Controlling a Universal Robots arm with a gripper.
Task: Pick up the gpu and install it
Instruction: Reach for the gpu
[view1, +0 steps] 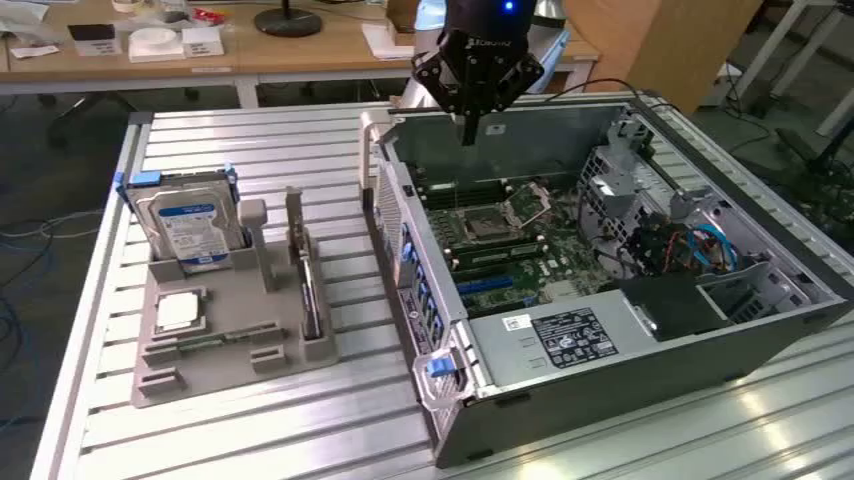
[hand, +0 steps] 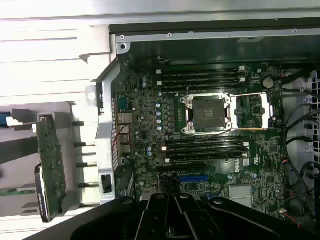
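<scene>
Exterior view: end effector (view1: 469, 130) hangs shut and empty over the open computer case (view1: 587, 420), while the gpu (view1: 310, 298) stands edge-on in its holder (view1: 227, 352), left of centre, presumably for easy gripping.

You look down into the open computer case (hand: 200, 36): motherboard (hand: 145, 130), bare processor socket (hand: 207, 114), blue slot (hand: 192, 178). Beyond the case wall, the gpu (hand: 50, 160) stands edge-on. Your gripper (hand: 175, 200) has its fingers together.

Open-topped case (view1: 641, 400), cables (view1: 697, 246) beside motherboard (view1: 501, 250)
</scene>
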